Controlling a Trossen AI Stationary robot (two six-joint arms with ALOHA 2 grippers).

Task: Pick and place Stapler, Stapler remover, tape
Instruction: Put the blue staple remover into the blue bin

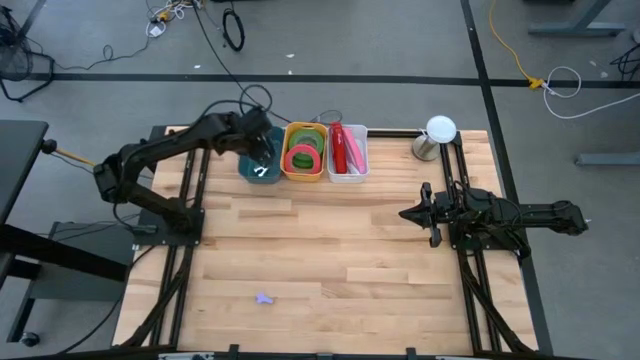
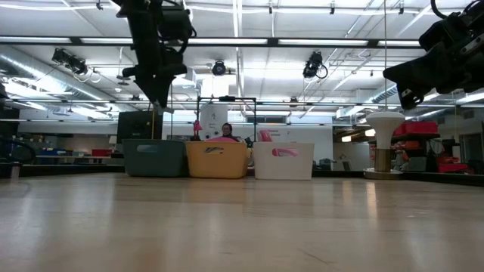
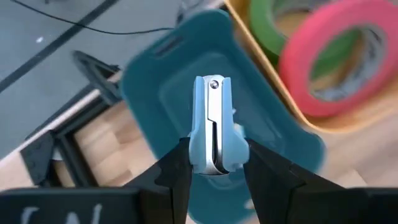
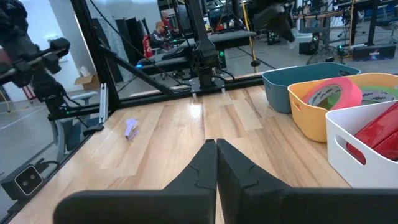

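Wooden plank table, three bins along far edge: teal plastic bin, yellow bin holding flat green tape ring under a pink roll, white bin with red stapler. Left gripper above teal bin, clamped on pale-blue staple remover. Right gripper closed, empty, hovering at right side. Small purple staple remover near front.

stapler remover – pale blue (upright) | tape – green, yellow bin
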